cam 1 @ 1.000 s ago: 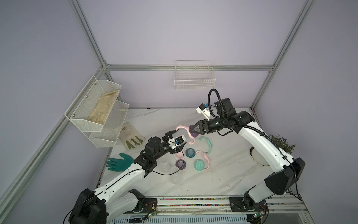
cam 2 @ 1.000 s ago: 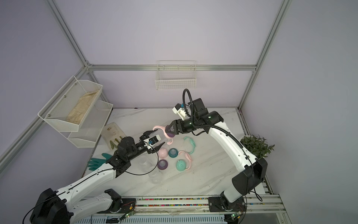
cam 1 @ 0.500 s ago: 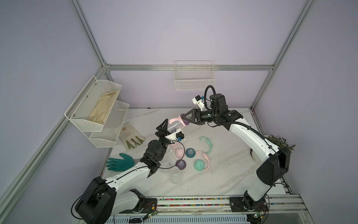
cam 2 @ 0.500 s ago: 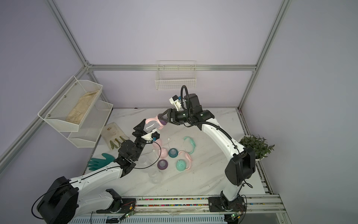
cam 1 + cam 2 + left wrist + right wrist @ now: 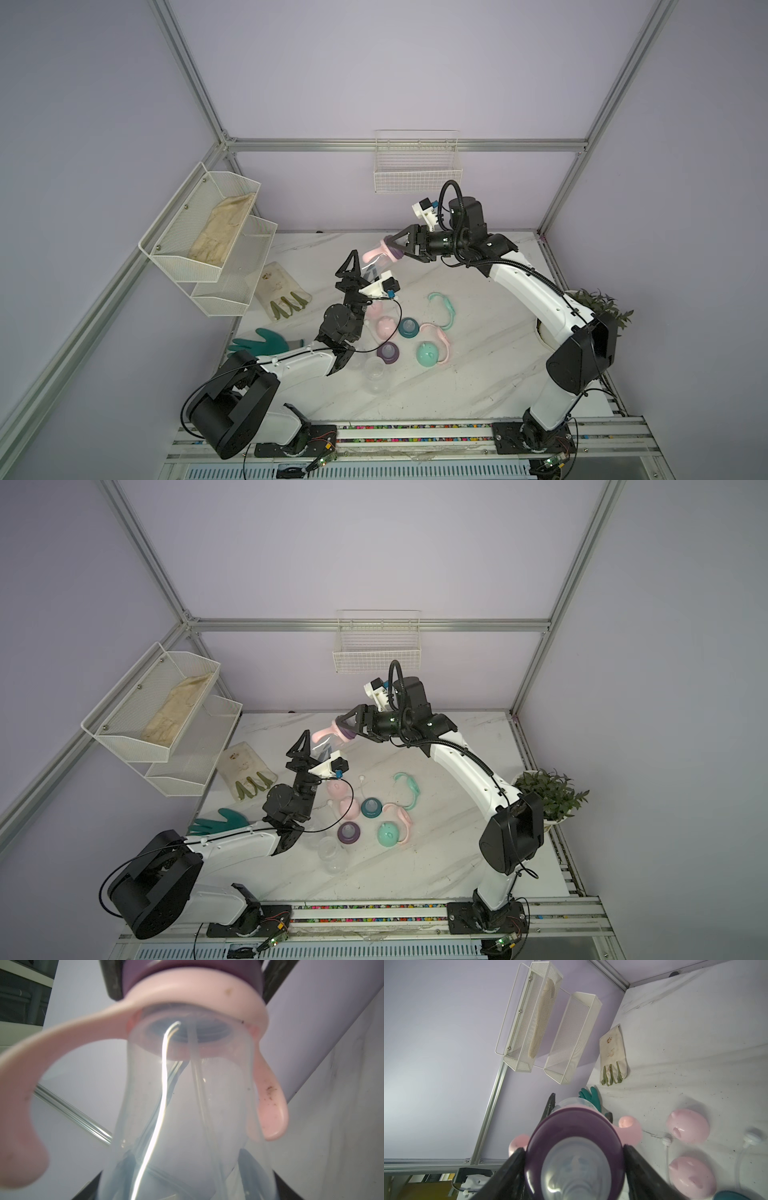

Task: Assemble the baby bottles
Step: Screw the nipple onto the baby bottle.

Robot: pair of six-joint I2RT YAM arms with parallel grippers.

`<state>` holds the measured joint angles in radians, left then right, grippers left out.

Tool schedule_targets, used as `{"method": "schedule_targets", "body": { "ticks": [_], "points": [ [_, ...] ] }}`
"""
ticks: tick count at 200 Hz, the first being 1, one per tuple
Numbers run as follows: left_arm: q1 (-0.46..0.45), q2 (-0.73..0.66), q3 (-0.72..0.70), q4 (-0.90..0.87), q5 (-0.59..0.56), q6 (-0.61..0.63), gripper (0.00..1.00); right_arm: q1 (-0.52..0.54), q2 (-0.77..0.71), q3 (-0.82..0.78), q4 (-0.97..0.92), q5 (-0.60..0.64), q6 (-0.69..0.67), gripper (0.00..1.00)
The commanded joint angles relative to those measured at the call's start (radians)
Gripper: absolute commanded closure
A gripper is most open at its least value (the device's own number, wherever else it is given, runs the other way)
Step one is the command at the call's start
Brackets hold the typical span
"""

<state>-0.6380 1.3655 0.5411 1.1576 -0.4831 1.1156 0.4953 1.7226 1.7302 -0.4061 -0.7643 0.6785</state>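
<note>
The marble table (image 5: 478, 386) is walled on three sides. A two-tier mesh shelf (image 5: 199, 232) juts from the left wall, and bare marble lies right of the loose parts (image 5: 428, 355). Above the table's middle, both arms hold to one clear bottle (image 5: 374, 266). Its long axis slants from the left gripper (image 5: 363, 271), which pinches the base end, up toward the right gripper (image 5: 393, 247), nipple end leading. That gripper's fingers (image 5: 508, 1172) flank the purple collar (image 5: 571, 1124); whether they press cannot be told. The pink handle ring (image 5: 207, 995) sits under the collar. A thin straw (image 5: 197, 1080) runs inside. The base is cut off in the left wrist view.
</note>
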Motion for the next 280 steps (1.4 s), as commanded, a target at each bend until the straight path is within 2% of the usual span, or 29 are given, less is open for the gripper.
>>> {"method": "schedule_targets", "body": {
  "ticks": [1, 21, 40, 55, 83, 98, 118, 159, 215, 229, 280],
  "points": [
    [-0.004, -0.132, 0.022, -0.137, 0.033, -0.283, 1.00, -0.034, -0.096, 0.032, -0.133, 0.024, -0.180, 0.12],
    [0.026, -0.249, 0.069, -0.486, 0.189, -0.541, 1.00, -0.049, -0.143, 0.058, -0.282, 0.042, -0.316, 0.09],
    [0.058, -0.301, 0.128, -0.711, 0.378, -0.670, 1.00, -0.050, -0.182, 0.079, -0.406, 0.043, -0.442, 0.07],
    [0.068, -0.310, 0.193, -0.886, 0.532, -0.719, 1.00, -0.049, -0.217, 0.098, -0.487, 0.008, -0.559, 0.07],
    [0.098, -0.267, 0.391, -1.233, 0.944, -0.806, 1.00, -0.050, -0.256, 0.139, -0.643, 0.016, -0.728, 0.08],
    [0.116, -0.219, 0.495, -1.383, 1.146, -0.821, 1.00, -0.047, -0.270, 0.143, -0.685, 0.005, -0.763, 0.08],
    [0.124, -0.177, 0.582, -1.517, 1.299, -0.799, 1.00, -0.033, -0.300, 0.114, -0.677, 0.001, -0.774, 0.07],
    [0.136, -0.178, 0.618, -1.581, 1.404, -0.787, 1.00, 0.001, -0.336, 0.070, -0.701, 0.034, -0.826, 0.06],
    [0.141, -0.183, 0.641, -1.641, 1.402, -0.762, 1.00, 0.012, -0.379, 0.063, -0.642, 0.214, -0.844, 0.06],
    [0.141, -0.184, 0.639, -1.641, 1.398, -0.762, 1.00, 0.013, -0.376, 0.066, -0.661, 0.183, -0.853, 0.06],
    [0.143, -0.183, 0.657, -1.655, 1.417, -0.749, 1.00, 0.035, -0.357, 0.039, -0.752, -0.049, -0.887, 0.08]
  ]
}}
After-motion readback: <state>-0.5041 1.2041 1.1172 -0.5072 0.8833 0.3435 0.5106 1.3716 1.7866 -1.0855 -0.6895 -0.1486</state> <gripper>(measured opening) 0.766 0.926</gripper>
